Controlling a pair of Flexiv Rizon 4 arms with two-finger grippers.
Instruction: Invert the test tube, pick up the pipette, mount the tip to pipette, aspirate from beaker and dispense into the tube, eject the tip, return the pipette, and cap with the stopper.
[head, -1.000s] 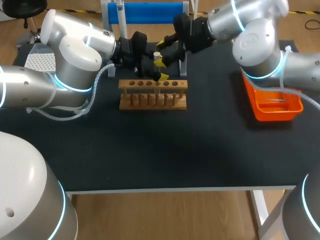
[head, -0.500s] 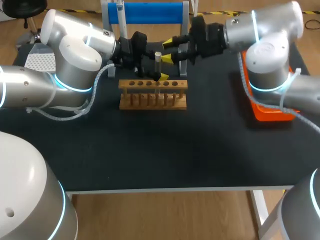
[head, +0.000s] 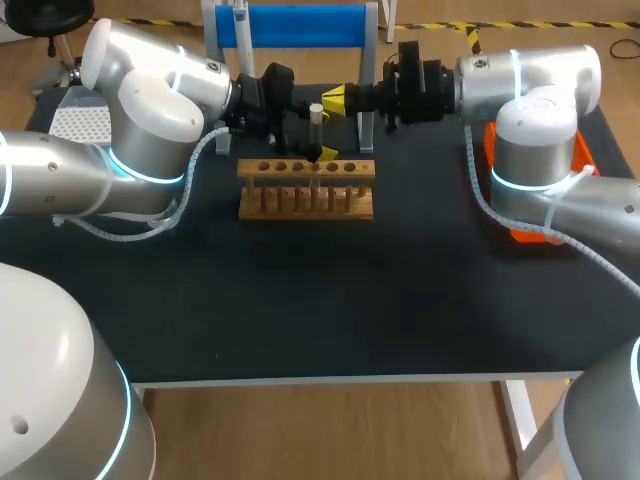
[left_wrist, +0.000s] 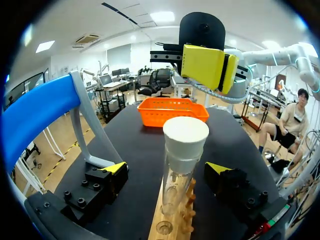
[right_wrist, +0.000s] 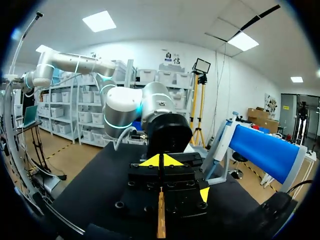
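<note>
Black table (head: 400, 300) | left gripper (left_wrist: 166, 169) spread around stoppered tube (left_wrist: 180, 172) (in wooden rack (head: 305, 190)) | right gripper (head: 335, 100) pressed together

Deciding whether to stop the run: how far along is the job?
Nearly finished, it looks. Done: the white stopper sits in the test tube, which stands upright in the wooden rack. In hand: nothing; the left gripper is open around the tube, the right gripper is shut and empty close beside the stopper. Left: pressing the stopper down with the shut right gripper, then drawing the arms away, as far as I can see.
</note>
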